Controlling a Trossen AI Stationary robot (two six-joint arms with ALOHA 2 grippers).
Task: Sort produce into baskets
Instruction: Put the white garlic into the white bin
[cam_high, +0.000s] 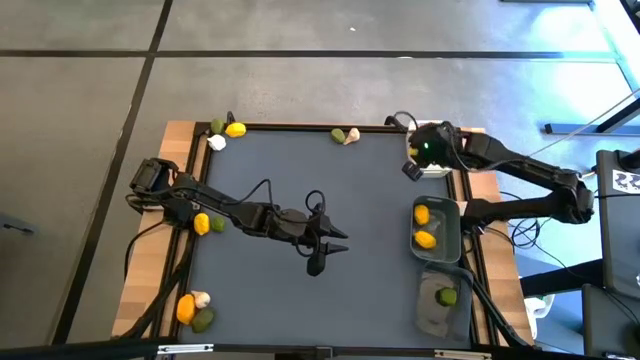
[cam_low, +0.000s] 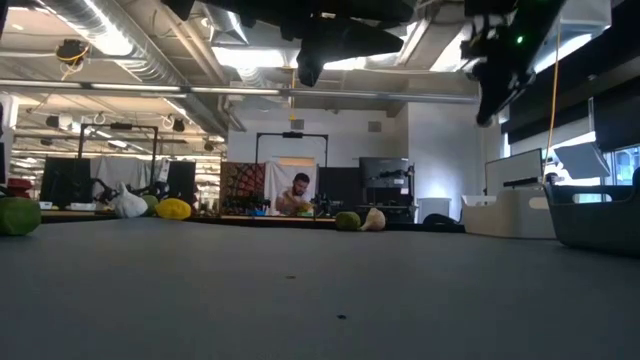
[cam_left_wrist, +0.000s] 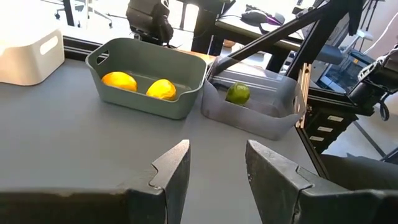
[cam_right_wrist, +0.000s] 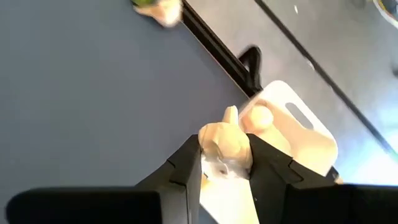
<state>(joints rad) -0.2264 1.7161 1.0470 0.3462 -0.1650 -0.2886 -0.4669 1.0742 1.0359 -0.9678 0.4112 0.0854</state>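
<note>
A garlic bulb (cam_right_wrist: 225, 144) sits pinched between the fingers of the right tool (cam_right_wrist: 225, 163), held in the air directly above the white basket (cam_right_wrist: 311, 140), where another pale bulb (cam_right_wrist: 257, 118) already lies. We judge the step in hand to be the drop of this bulb into the white basket at the far right of the surface (cam_high: 330, 240).

The next move, as we read it, calls for the right tool to lower a little and part its fingers so the bulb lands inside the rim rather than on it; the bulb already there leaves less room, so a bounce out is possible.

Beside the white basket, the grey-green basket (cam_left_wrist: 146, 78) holds two lemons (cam_left_wrist: 142, 85), and the translucent basket (cam_left_wrist: 255, 106) next to it holds one lime (cam_left_wrist: 237, 93).

Much produce is still unsorted, by our count: a lime and a bulb (cam_high: 346, 135) at the far edge, a lemon (cam_high: 235, 129) with a bulb (cam_high: 216, 142) near the far left corner, a lemon (cam_high: 201, 224) by the left arm, and a lemon, bulb and lime cluster (cam_high: 194, 310) at the near left.

The left tool (cam_left_wrist: 214, 171) hangs over the middle of the surface, its fingers part open and empty, facing the baskets.
</note>
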